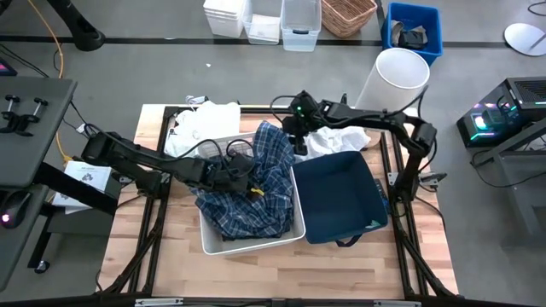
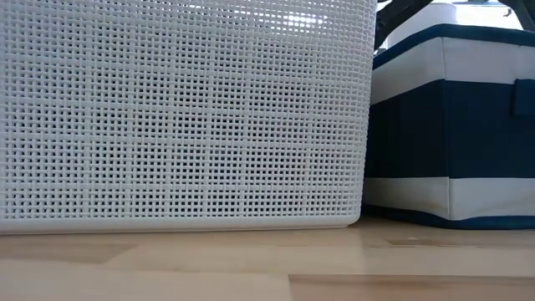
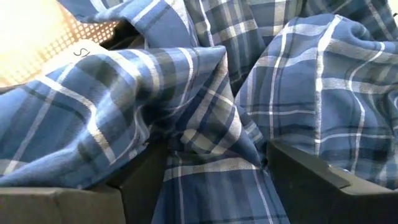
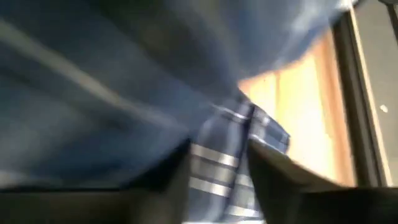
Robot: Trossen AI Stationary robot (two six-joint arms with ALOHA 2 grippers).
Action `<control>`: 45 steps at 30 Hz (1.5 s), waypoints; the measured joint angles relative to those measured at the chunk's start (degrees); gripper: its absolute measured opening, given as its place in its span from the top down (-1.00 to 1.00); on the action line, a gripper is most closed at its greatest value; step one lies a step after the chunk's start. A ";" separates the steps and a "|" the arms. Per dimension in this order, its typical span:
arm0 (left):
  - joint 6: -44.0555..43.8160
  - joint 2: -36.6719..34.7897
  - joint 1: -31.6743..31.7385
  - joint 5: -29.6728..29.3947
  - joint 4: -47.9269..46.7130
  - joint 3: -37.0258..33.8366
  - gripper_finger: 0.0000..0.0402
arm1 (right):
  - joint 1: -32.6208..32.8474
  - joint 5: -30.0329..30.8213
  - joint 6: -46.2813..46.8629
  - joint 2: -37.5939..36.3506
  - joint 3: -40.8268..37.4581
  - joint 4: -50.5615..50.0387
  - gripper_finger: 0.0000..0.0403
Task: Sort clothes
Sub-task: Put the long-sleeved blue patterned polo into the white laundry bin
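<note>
The blue-and-white plaid shirt lies bunched in the white plastic bin, with its upper part raised over the bin's far rim. My left gripper reaches in from the left and stands part open on the shirt inside the bin. My right gripper comes from the right and is shut on the shirt's raised far part. White garments lie on the table behind the bins, at the far left and under the right arm. The navy blue bin stands to the right of the white one. The dark green and dark grey garments are out of view. My left gripper has a gathered fold of the plaid shirt loose between its two parted fingers, several layers thick. It comes at the fold slanting down from the table's left. The rest of the shirt lies slack in the white bin. My right gripper pinches a narrow bunched strip of the plaid shirt between its two fingers. In the high view it meets the shirt's far upper part from above. The cloth hangs from there down into the white bin.
The low view shows only the white bin's mesh wall and the navy bin's side, close together on the wooden table. A white cylinder, clear boxes, a wicker basket and a blue crate stand beyond the far edge.
</note>
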 joint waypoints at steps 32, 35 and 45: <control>37.47 -19.50 8.50 -14.68 -0.31 19.02 -0.32 | 12.08 6.10 20.29 -25.14 0.02 -1.17 1.00; 37.53 -19.53 8.50 -14.65 -0.54 18.97 -0.32 | 12.98 5.76 22.89 -29.52 -0.07 -7.38 0.99; 37.56 -17.88 8.50 -14.67 -3.36 18.69 -0.32 | 32.35 20.40 28.96 -36.57 0.00 -32.49 0.33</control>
